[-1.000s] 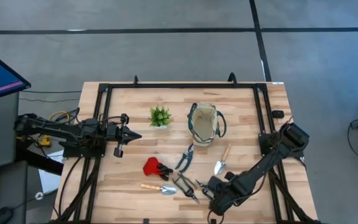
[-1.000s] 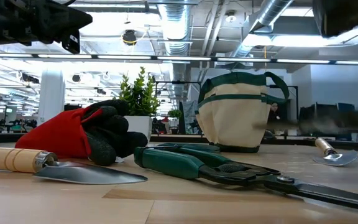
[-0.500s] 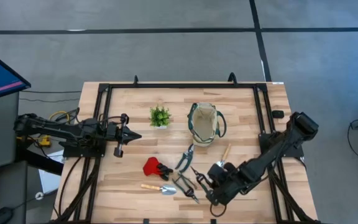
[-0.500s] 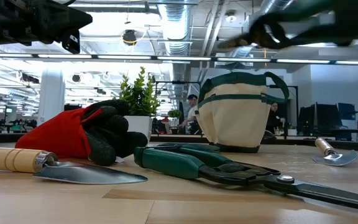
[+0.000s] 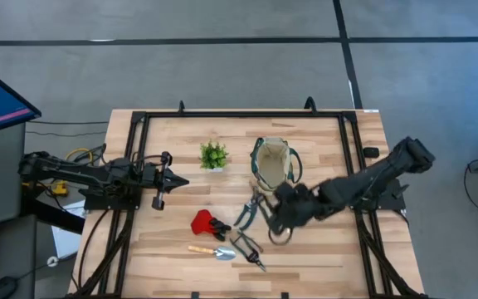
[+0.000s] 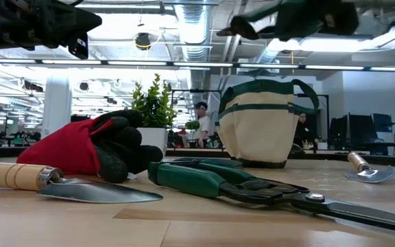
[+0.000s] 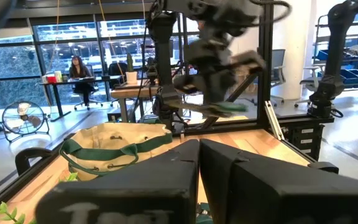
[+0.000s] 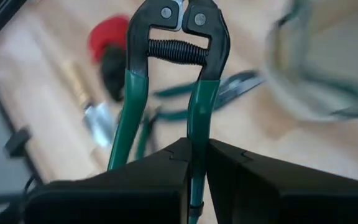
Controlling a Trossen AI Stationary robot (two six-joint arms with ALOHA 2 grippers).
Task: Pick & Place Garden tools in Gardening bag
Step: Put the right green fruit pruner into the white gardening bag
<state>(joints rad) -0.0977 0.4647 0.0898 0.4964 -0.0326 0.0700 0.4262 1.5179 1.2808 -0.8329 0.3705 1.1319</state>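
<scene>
Our right end effector is clamped on one green handle of a pair of pruners, carried in the air just short of the gardening bag, which stands upright near the middle of the counter with its mouth open upward. From the held tool the bag lies just beyond, toward the far edge, and the pruners' long axis runs straight out from our fingers, so we judge they must go over the rim. Our left end effector, closed and empty, waits well apart beside the potted plant, leaving the right arm far nearer.
</scene>
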